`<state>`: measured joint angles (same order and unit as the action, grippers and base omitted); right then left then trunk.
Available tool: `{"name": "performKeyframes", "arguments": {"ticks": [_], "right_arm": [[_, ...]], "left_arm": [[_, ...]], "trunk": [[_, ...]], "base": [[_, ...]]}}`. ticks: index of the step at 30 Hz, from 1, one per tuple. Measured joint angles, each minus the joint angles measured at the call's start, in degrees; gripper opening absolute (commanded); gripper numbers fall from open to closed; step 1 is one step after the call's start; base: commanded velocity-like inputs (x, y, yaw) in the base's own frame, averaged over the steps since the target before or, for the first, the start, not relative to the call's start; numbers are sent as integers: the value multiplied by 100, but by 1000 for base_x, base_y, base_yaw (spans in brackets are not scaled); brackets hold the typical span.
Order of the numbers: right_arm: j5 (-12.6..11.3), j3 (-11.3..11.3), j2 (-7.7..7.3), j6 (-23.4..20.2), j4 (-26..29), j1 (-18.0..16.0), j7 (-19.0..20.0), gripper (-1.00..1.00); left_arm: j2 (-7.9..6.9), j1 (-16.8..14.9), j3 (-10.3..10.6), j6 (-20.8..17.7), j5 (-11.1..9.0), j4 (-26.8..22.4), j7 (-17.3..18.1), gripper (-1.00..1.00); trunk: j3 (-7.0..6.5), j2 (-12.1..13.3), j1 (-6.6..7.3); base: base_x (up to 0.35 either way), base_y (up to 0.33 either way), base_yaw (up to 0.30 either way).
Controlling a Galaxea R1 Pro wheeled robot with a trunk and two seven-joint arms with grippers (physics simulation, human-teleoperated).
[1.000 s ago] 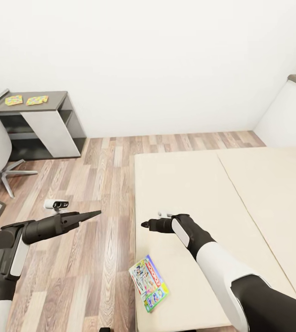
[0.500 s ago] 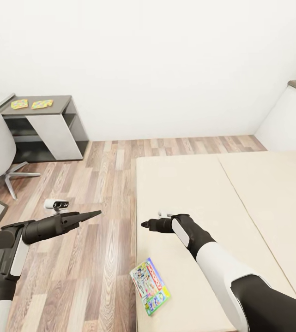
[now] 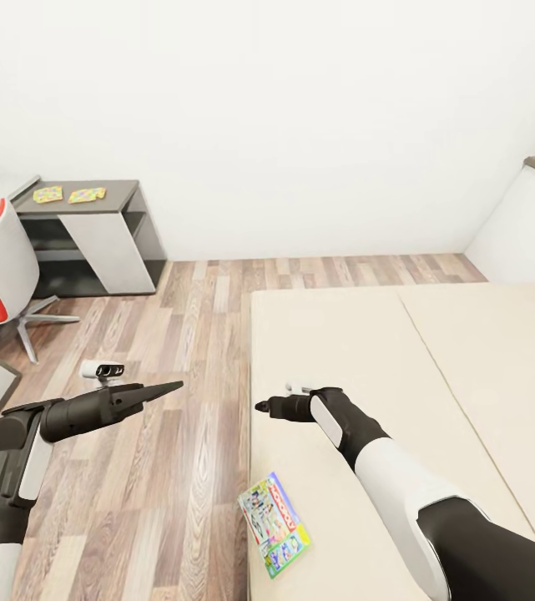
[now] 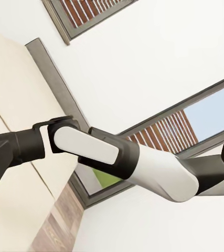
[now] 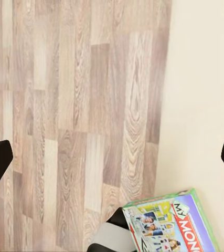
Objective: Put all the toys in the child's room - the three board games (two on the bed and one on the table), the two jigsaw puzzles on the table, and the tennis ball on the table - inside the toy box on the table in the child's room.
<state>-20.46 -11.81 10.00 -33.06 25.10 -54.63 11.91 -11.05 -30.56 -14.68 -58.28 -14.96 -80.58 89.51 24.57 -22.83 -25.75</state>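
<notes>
A: What does the flat white, green and blue board game box (image 3: 274, 525) look like?
B: Thin, rectangular, cartoon figures and red lettering on its lid, lying at the edge of the wide beige mattress bed (image 3: 434, 367), below and behind the right gripper's (image 3: 260, 406) fingertips, apart from them

A: And the grippers?
B: The right gripper's fingers stand wide apart in the right wrist view, empty. The left gripper (image 3: 169, 386) is over the wood-plank floor (image 3: 184, 334), fingers wide apart, empty

A: Anything else?
B: 2 bright puzzle-patterned sheets (image 3: 68, 195) lie on a grey table (image 3: 92, 225), well beyond the left fingertips
</notes>
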Motion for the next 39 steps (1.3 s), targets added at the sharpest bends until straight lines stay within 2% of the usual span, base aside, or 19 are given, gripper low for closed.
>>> {"name": "performKeyframes", "arguments": {"ticks": [11, 24, 39], "right_arm": [[-1, 0, 0, 3, 0, 0, 0, 100], [-1, 0, 0, 4, 0, 0, 0, 100], [-1, 0, 0, 4, 0, 0, 0, 100]], "left_arm": [[0, 0, 0, 0, 7, 0, 0, 100], [0, 0, 0, 0, 16, -1, 0, 100], [0, 0, 0, 48, 0, 0, 0, 100]], "trunk": [[-100, 0, 0], [-119, 0, 0], [-233, 0, 0]], "base": [[0, 0, 0], [0, 0, 0], [0, 0, 76]]}}
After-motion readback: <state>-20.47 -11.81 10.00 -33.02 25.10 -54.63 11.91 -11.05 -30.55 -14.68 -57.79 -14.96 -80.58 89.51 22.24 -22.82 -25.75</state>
